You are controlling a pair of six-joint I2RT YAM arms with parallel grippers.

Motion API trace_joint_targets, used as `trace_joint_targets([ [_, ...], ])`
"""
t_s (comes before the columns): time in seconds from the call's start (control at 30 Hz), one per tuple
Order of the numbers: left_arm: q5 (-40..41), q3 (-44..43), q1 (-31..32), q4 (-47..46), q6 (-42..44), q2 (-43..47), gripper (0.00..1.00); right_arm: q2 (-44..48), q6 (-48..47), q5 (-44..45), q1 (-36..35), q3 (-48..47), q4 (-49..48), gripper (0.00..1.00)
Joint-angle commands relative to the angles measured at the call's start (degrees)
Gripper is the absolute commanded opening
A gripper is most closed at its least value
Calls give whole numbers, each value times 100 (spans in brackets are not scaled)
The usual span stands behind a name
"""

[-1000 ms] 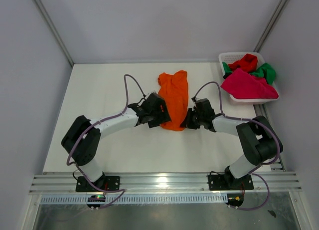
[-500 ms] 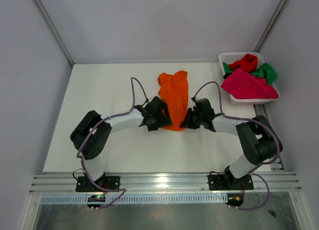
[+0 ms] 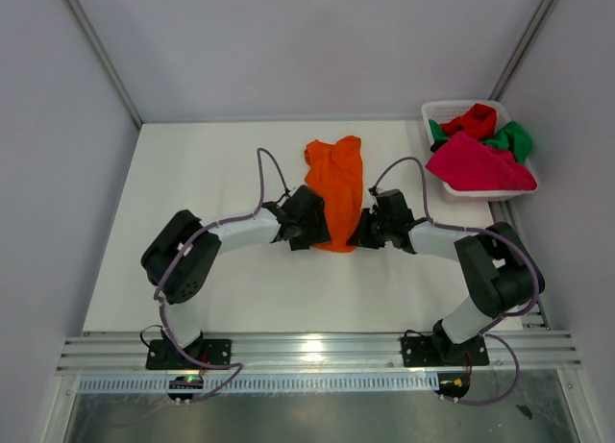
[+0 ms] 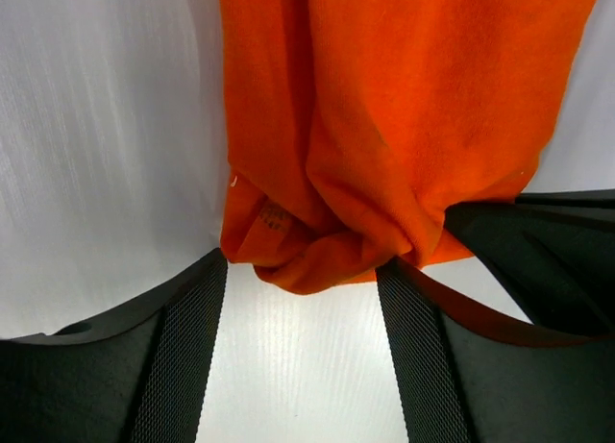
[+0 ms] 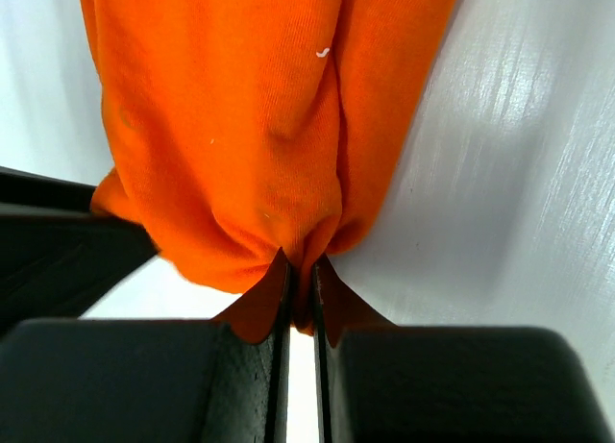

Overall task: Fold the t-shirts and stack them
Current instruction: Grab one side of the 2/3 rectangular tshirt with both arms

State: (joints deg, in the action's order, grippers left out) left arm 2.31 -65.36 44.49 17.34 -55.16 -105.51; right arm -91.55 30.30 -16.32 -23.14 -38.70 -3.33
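Since a second ago my left arm has pulled its elbow inward, and the left gripper (image 3: 306, 222) now sits against the near left corner of the crumpled bright orange cloth t-shirt (image 3: 334, 179), which lies mid-table. From above, both wrists hide only the corners of its near hem. The left wrist view shows the fingers standing apart, bunched hem between their tips. My right gripper (image 5: 300, 270) pinches the near right corner tight. Far right, the white plastic lattice basket (image 3: 437, 107) holds a magenta-pink shirt (image 3: 476, 164), a red shirt (image 3: 471, 121) and a half-buried green shirt (image 3: 516, 137)
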Motion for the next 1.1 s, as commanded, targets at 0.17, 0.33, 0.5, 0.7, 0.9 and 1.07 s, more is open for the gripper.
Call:
trace_joint_targets([
  [0.17, -72, -214, -2, -109, 102, -321, 4, -223, -174, 366, -51, 240, 720, 6],
  [0.33, -2, -214, -2, -21, 93, -312, 0, -188, -157, 375, -51, 257, 711, 6],
  [0.5, 235, -600, -2, 549, 154, -189, 0, 57, -209, 445, -51, 47, 1079, 6],
  [0.7, 297, -1251, -2, 1693, 155, 311, 0, 978, -288, 700, -51, -498, 2204, 6],
  [0.9, 103, -961, 16, 1860, -65, 830, 0, 1806, -245, 648, -51, -376, 2662, 6],
  [1.07, -19, -978, 51, 2176, -83, 1050, 0, 2299, -95, 595, -59, -51, 2855, 6],
])
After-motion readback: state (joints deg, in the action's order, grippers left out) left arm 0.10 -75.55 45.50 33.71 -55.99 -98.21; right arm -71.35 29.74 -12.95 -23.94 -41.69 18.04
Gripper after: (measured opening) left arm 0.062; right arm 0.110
